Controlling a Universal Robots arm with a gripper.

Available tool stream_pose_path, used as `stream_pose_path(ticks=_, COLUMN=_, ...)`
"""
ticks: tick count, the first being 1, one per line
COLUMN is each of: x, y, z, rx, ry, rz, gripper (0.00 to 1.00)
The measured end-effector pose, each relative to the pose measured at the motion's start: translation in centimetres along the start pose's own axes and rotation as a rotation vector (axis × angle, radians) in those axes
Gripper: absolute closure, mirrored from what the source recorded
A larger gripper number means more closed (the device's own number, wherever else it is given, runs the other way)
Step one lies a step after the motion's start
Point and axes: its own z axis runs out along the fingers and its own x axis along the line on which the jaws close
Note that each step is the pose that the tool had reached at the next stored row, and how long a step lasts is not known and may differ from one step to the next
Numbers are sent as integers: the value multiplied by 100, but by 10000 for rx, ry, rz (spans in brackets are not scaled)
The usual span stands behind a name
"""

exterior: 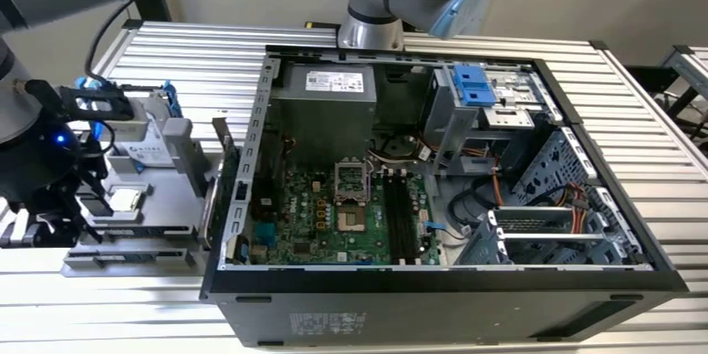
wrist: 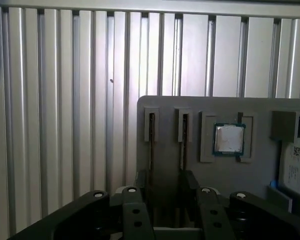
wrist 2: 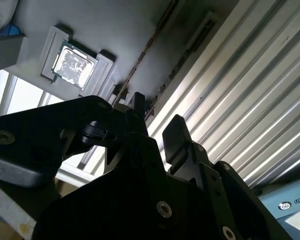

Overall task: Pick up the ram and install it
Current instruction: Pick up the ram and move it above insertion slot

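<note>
The ram [wrist: 151, 144] stands on edge in a narrow slot of the grey tray [wrist: 165, 107], with a second stick [wrist: 184, 144] in the matching slot just beside it, as seen in the first wrist view. The robot arm's gripper [wrist: 166, 175] hangs over the end of the two slots with its dark fingers [wrist: 141, 187] apart and nothing between them. Whether the fingers touch either stick cannot be told. In the second wrist view the gripper [wrist 2: 157, 112] shows the same gap between its fingertips, with the square silver processor chip [wrist 2: 72, 65] lying in its own recess beyond. In the exterior view the tray [exterior: 166, 205] sits on the ribbed metal table [exterior: 642, 105] at the exterior view's left of the open computer case [exterior: 443, 296]. The tray also carries the processor chip [exterior: 124, 199] and, at its far end, a silver hard drive [exterior: 149, 148] in a blue bracket. Inside the case the green motherboard [exterior: 315, 217] lies exposed, well apart from the tray and the gripper
</note>
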Motion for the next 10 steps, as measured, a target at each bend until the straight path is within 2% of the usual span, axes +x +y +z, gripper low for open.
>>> stream_pose_path(ticks=10, x=23, y=-1, z=90, rx=0, ry=2, rz=0, gripper=0)
